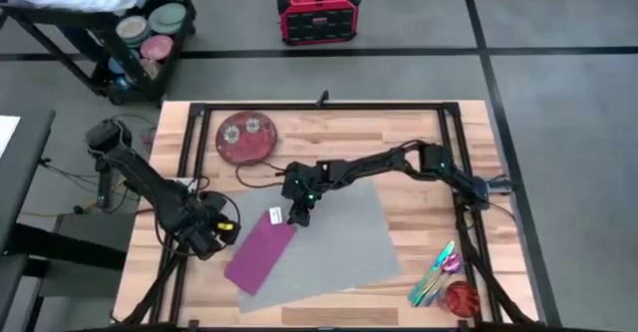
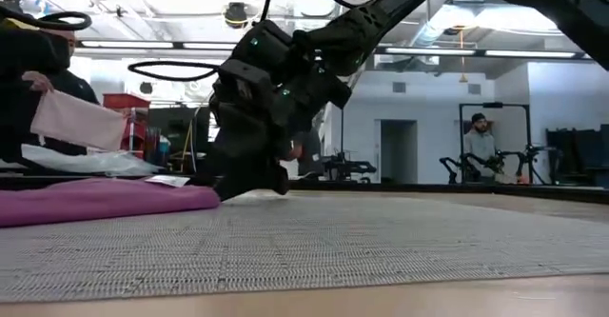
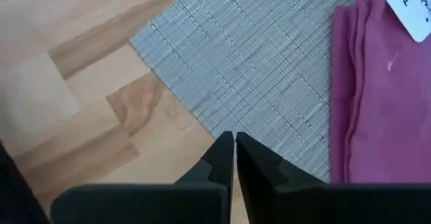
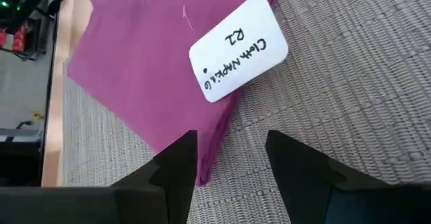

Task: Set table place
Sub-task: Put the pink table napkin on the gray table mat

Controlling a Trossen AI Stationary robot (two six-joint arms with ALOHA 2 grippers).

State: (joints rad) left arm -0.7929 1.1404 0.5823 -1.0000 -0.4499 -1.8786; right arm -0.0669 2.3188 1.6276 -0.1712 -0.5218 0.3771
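Observation:
The grey woven place mat [image 1: 339, 237] lies flat and askew on the wooden table [image 1: 429, 207]. A folded purple napkin [image 1: 259, 252] with a white tag [image 4: 239, 48] rests across the mat's left part. My right gripper [image 4: 229, 157] stands open, low over the napkin's far corner [image 4: 215, 140], fingers pointing down; whether it touches the cloth I cannot tell. My left gripper [image 3: 234, 143] is shut with nothing in it. It hovers over bare wood just left of the mat's edge [image 3: 168, 83], beside the napkin [image 3: 380, 96].
A dark red plate [image 1: 247, 138] sits at the far left of the table. Coloured cutlery [image 1: 436, 272] and a red cup [image 1: 461, 298] lie at the near right corner. Black frame rails [image 1: 464, 153] run along the edges. A person [image 2: 481, 146] stands far off in the room.

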